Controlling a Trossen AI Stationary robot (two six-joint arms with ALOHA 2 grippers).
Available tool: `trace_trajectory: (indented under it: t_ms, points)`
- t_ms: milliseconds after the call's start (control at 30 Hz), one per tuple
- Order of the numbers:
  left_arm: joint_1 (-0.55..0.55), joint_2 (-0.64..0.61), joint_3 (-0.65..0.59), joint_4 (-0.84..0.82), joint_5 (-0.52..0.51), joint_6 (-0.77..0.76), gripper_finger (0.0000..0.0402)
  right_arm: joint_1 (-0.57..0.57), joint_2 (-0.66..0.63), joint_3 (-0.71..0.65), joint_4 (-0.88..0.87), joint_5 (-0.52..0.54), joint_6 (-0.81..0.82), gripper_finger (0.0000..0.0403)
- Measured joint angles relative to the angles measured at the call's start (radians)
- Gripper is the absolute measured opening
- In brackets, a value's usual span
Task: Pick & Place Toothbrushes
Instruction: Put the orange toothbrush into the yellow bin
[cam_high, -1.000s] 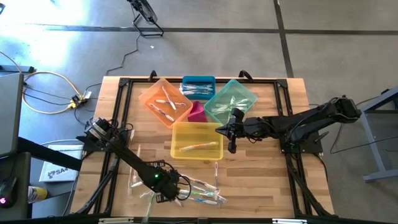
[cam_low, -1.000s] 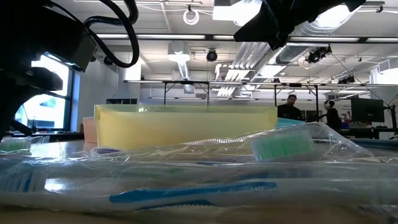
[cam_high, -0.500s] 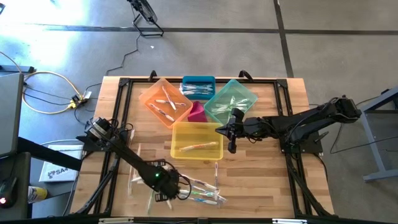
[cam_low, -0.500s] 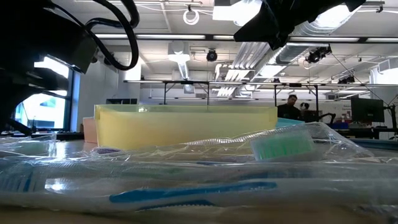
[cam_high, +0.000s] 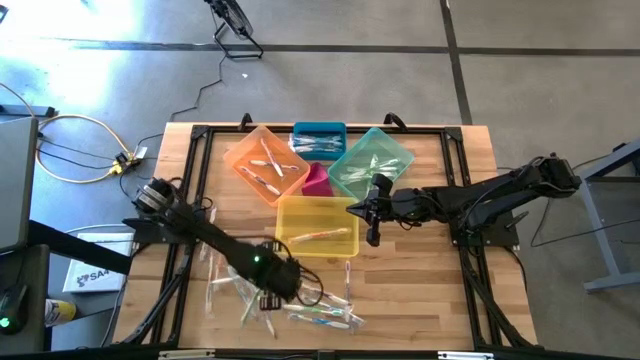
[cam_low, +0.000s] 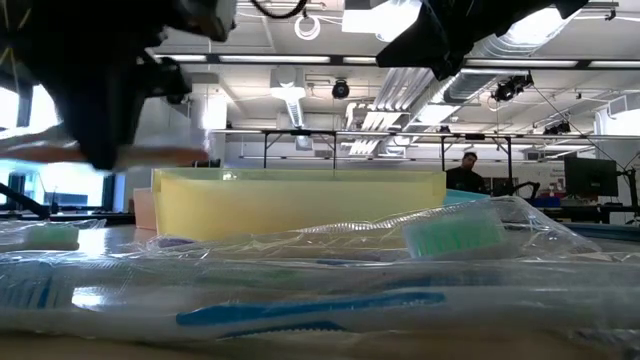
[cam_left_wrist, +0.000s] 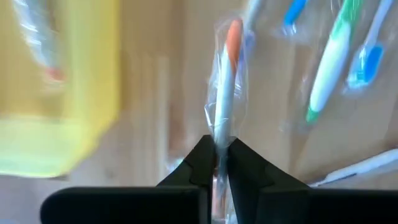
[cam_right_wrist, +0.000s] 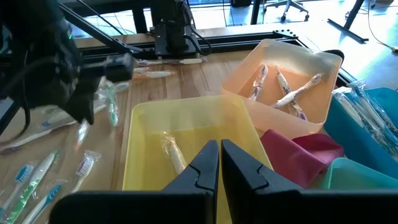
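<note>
Presently, one wrapped toothbrush (cam_left_wrist: 225, 93) w/ orange accent is pinched in the left gripper (cam_left_wrist: 219, 148); its long axis runs level, crosswise to the fingers, orange end farthest from the gripper. Loose toothbrushes (cam_high: 325, 312) lie scattered at mixed angles on the counter's (cam_high: 430, 285) near edge, just beside that gripper. More brushes sit in bins: one lies lengthwise in the yellow bin (cam_high: 285, 212), several cross in the orange bin (cam_high: 240, 150), others in the blue bin (cam_high: 318, 128) and teal bin (cam_high: 392, 146). A folded pink cloth (cam_high: 317, 180) sits between them.

Counter is light wood planks w/ black frame rails. Floor is grey concrete; cables (cam_high: 70, 140) lie off the counter's left. Low view shows an open workshop w/ ceiling lights and a person (cam_low: 466, 172) far back.

Left gripper: closed tight on the orange brush, above the counter near the yellow bin's front corner. Right gripper (cam_high: 374, 236): fingers shut, holding nothing, over the yellow bin's right edge.
</note>
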Motion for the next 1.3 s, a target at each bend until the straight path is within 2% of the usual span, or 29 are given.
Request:
trace_trajectory:
  t_ms: [133, 367, 533, 833, 1200, 1300]
  points:
    - [0.043, -0.046, 0.015, 0.059, -0.012, 0.056, 0.0023, 0.000, 0.000, 0.000, -0.012, -0.008, 0.023, 0.0010]
    - [0.102, -0.120, 0.015, 0.173, -0.012, 0.098, 0.0023, 0.000, 0.000, 0.000, -0.060, -0.098, 0.052, 0.0010]
    - [0.104, -0.134, 0.016, 0.271, -0.009, 0.143, 0.0023, 0.000, 0.000, 0.000, -0.084, -0.163, 0.084, 0.0010]
    - [0.160, -0.134, 0.015, 0.298, -0.031, 0.222, 0.0023, 0.000, 0.000, 0.000, -0.121, -0.154, 0.101, 0.0010]
    - [0.349, -0.134, 0.015, 0.308, -0.031, 0.385, 0.0023, 0.000, 0.000, 0.000, -0.119, -0.153, 0.092, 0.0010]
    - [0.400, -0.133, 0.015, 0.313, 0.002, 0.410, 0.0023, 0.000, 0.000, 0.000, -0.119, -0.153, 0.087, 0.0010]
